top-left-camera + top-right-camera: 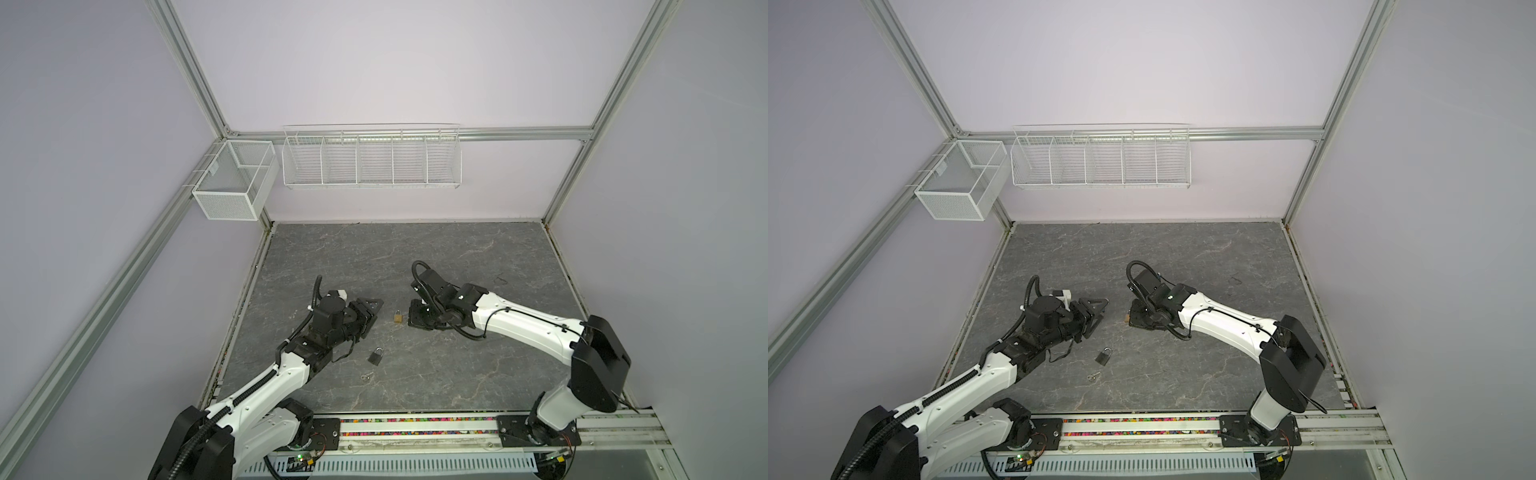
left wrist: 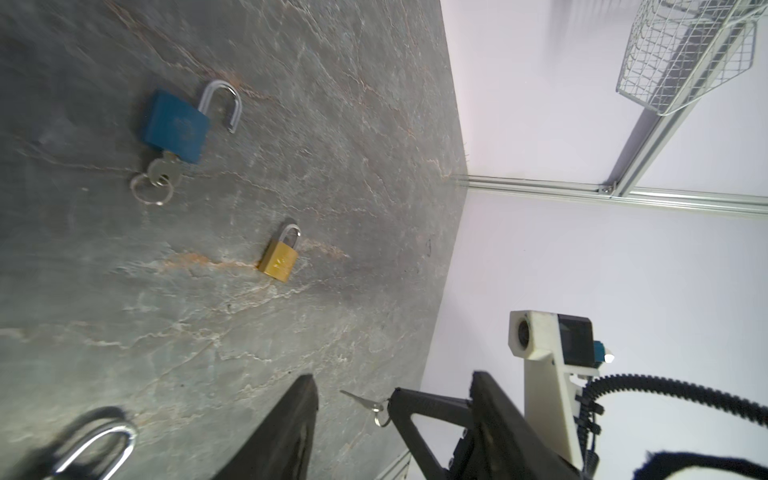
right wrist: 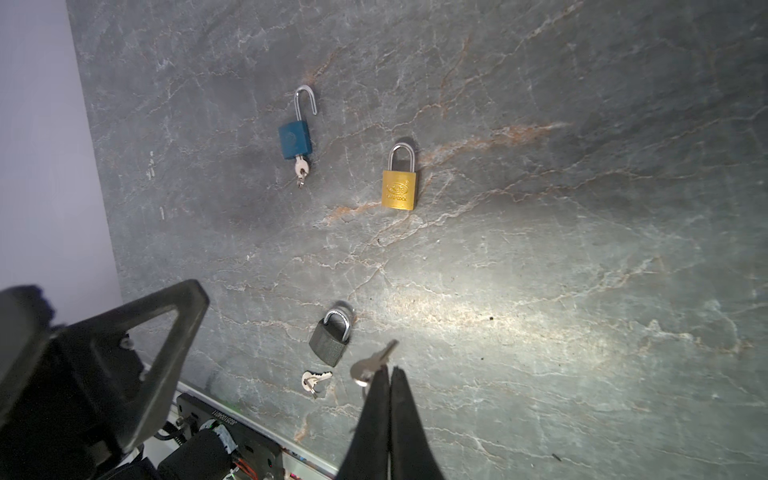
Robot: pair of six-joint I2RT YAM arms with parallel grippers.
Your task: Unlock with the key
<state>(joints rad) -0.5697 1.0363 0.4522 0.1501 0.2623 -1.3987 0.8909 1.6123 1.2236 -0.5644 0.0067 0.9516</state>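
Worktop: we see a grey, marble-veined stone-look worktop carrying every lock and key.
Loose key: nearest the arms' bases, a small loose silver key on a ring lies flat. It is at 7 o'clock from the padlock beyond it, near but not touching.
Grey lock: a square dark grey padlock lies flat with its steel shackle seated.
Brass lock: at 1 o'clock from the grey one and well apart, a yellow brass padlock lies flat, its shackle shut.
Right fingers: at 3 o'clock from the brass padlock and just beside it in a top view, the black right fingers are pressed together, pinching the bow of a key.
Held key: the held silver key, with a small ring, juts from those fingertips above the worktop, its blade free and touching no lock.
Left fingers: at 9 o'clock from the brass padlock, the black left fingers are spread, and we see nothing between them.
Blue lock: a square blue padlock is hidden by the left arm in both top views and shows only in the wrist views. We place it roughly at 10 o'clock from the brass padlock, apart from it. Its shackle is swung open and an inserted silver key sits in its keyhole.
Back wall: at 12 o'clock hangs a white wire divided rack. At 10 o'clock, in the corner, hangs a white mesh basket.
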